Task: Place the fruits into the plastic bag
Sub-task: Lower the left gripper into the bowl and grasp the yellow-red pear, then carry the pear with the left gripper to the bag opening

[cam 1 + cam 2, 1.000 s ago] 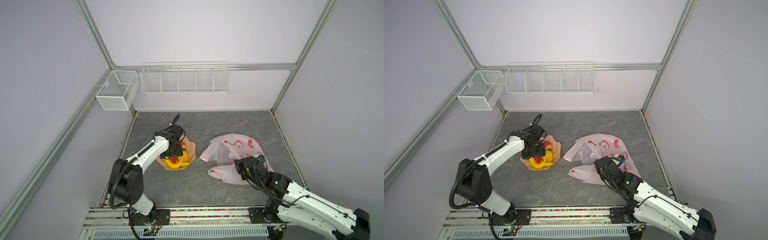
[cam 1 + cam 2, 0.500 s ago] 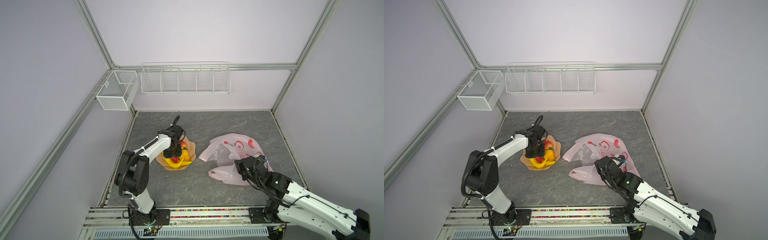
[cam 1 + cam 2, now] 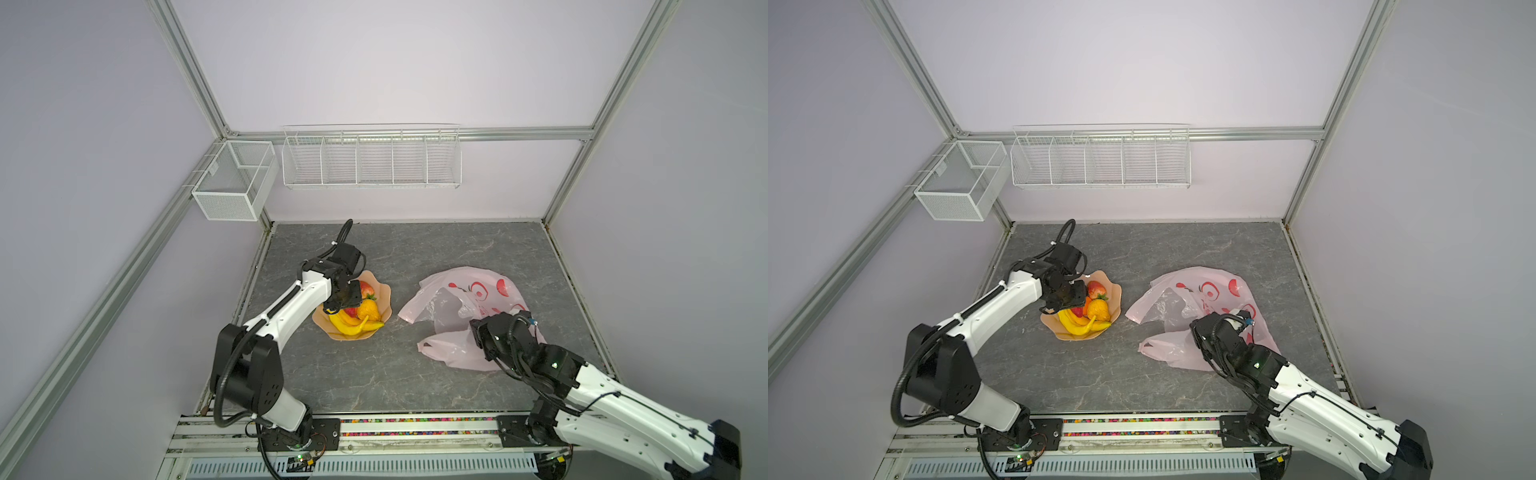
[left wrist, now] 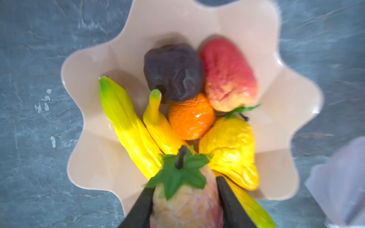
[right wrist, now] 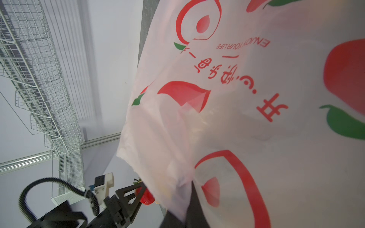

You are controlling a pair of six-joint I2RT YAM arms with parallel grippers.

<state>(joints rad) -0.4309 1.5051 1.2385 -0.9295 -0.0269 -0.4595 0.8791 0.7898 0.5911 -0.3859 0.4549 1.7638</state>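
Where both top views show the surface (image 3: 374, 382), the left hand (image 3: 345, 305) hangs over the dish (image 3: 385, 291) of fruits (image 3: 353, 327); the bag (image 3: 465, 286) lies well apart. Left wrist view: the left hand clamps a strawberry (image 4: 185, 199). Right wrist view: the right hand (image 5: 186, 212) pinches the bag's film.

Thin, translucent film on the plastic bag (image 5: 256, 138), softly creased, with a faint sheen. The dish (image 4: 286, 94) was smooth, glossy plastic. In it, the dark purple fruit (image 4: 173, 71) looked matt and wrinkled, the orange fruit (image 4: 191, 118) shiny and crinkled, the bananas (image 4: 122, 122) waxy-smooth. The strawberry (image 4: 185, 205) was dimpled, its leaf cap fabric-like. The bench (image 3: 415, 249) was matt and stone-veined, and the wire rack (image 3: 371, 160) was white-coated metal.
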